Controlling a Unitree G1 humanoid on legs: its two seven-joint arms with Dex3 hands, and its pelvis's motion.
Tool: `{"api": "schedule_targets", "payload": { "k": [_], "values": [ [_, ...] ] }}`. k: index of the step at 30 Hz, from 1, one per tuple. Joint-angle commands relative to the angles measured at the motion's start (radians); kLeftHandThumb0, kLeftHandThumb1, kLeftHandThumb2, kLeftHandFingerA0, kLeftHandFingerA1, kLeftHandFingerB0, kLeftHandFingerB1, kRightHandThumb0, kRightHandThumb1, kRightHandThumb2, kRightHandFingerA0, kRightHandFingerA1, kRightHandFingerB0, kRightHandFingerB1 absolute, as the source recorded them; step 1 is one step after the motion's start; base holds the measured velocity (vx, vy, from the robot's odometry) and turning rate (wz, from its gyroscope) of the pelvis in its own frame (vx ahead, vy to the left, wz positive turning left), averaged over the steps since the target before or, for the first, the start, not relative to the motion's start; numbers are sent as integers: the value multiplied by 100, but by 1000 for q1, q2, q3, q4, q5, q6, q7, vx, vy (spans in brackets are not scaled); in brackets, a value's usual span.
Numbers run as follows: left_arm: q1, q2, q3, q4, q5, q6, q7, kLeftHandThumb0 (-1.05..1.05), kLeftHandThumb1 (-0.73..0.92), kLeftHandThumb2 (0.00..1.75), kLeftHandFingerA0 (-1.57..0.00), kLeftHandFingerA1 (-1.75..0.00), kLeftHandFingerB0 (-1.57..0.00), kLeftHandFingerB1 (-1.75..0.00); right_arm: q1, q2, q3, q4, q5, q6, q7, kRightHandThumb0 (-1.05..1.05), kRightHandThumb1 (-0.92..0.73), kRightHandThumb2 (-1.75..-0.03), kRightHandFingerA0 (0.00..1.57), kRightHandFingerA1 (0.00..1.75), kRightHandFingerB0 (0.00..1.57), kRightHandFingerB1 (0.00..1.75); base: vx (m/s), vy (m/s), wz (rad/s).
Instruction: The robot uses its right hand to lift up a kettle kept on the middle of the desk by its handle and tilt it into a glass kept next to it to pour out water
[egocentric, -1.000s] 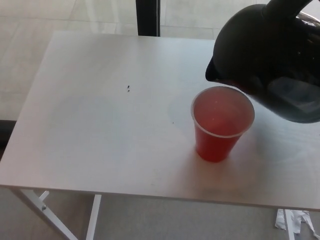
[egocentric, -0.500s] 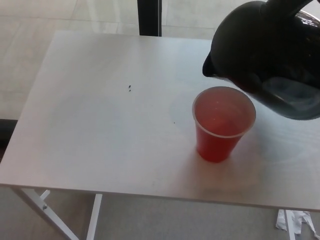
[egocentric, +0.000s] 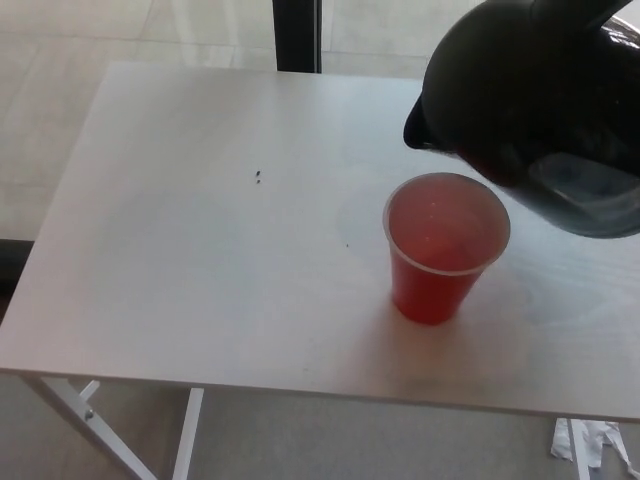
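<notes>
A black kettle (egocentric: 535, 110) hangs tilted in the air at the upper right, with its spout (egocentric: 416, 128) pointing left and down. The spout sits just above the far rim of a red plastic cup (egocentric: 445, 250), apart from it. The cup stands upright on the white desk (egocentric: 220, 260), right of the middle, and holds some clear liquid. No stream shows between spout and cup. The kettle's handle (egocentric: 575, 12) runs out of the picture at the top right, so whatever holds it is hidden. Neither hand shows.
Two tiny dark specks (egocentric: 258, 177) lie on the desk to the left of the cup. The desk's front edge (egocentric: 300, 388) runs along the bottom, with white legs (egocentric: 90, 425) below. A dark post (egocentric: 296, 35) stands behind the desk. Crumpled white paper (egocentric: 590, 445) lies on the floor.
The kettle's spout has risen a little and shifted slightly left, away from the cup's rim. The cup has stayed in place.
</notes>
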Motion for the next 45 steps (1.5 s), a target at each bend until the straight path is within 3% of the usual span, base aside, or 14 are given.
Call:
{"api": "schedule_targets", "payload": {
  "k": [1,4,5,6,12,17,27,28,34,35,40,43,44,45],
  "values": [
    [5,23,4,2,-2,3,0,-105,75,86,-56,-81,-39,-129,1,-40,-31,-29,11,-68,-8,-18,-58,-105,90,175,72,154,0,0,0],
    [-1,27,11,6,-9,13,-4,-105,75,85,-57,-80,-38,-129,-1,-44,-39,-42,17,-53,4,-17,-56,-108,90,175,72,156,0,0,0],
    [-2,26,15,6,-12,17,0,-105,75,85,-60,-80,-40,-128,-2,-43,-41,-49,15,-39,7,-25,-54,-114,120,140,95,124,0,0,0],
    [0,25,15,7,-9,16,4,-105,75,84,-61,-80,-41,-126,-2,-54,-45,-33,19,-68,5,-17,-59,-104,89,175,78,129,0,0,0],
    [-2,29,8,8,3,7,14,-105,76,86,-59,-79,-42,-125,-2,-80,-48,-1,22,-103,8,-19,-71,-72,86,145,77,72,0,0,0],
    [5,32,17,4,-10,11,-6,-105,74,86,-56,-80,-41,-126,34,-75,-68,-77,48,-84,49,-16,-51,-114,85,175,76,155,0,0,0],
    [9,31,17,0,-1,7,7,-105,76,85,-58,-79,-40,-126,71,-80,-85,-101,68,-114,70,-16,-52,-118,87,175,74,155,0,0,0],
    [8,31,17,-2,-3,16,9,-105,75,86,-57,-79,-40,-126,72,-79,-85,-104,67,-112,72,-23,-52,-115,117,139,94,123,0,0,0],
    [0,29,27,4,-13,25,12,-105,76,85,-59,-78,-40,-126,76,-78,-75,-83,45,-157,45,-16,-56,-106,89,175,73,152,0,0,0],
    [0,31,25,2,-10,26,8,-105,77,85,-58,-78,-39,-127,77,-81,-70,-67,36,-168,36,-16,-66,-83,88,169,83,99,0,0,0],
    [-6,37,22,2,-7,25,5,-105,77,86,-57,-79,-39,-128,96,-78,-75,-70,40,-201,36,-19,-66,-88,85,175,78,130,0,0,0],
    [-6,38,22,4,-7,16,0,-105,78,85,-58,-78,-37,-126,88,-83,-67,-69,23,-184,39,-18,-72,-73,90,159,80,80,0,0,0],
    [-7,38,23,5,-8,16,-1,-105,78,85,-58,-78,-37,-126,86,-83,-66,-66,21,-182,38,-18,-72,-73,90,159,80,80,0,0,0],
    [-9,39,24,6,-8,20,2,-105,76,86,-58,-76,-38,-123,85,-82,-64,-74,20,-186,40,-15,-59,-96,85,175,70,139,0,0,0]
  ]
}}
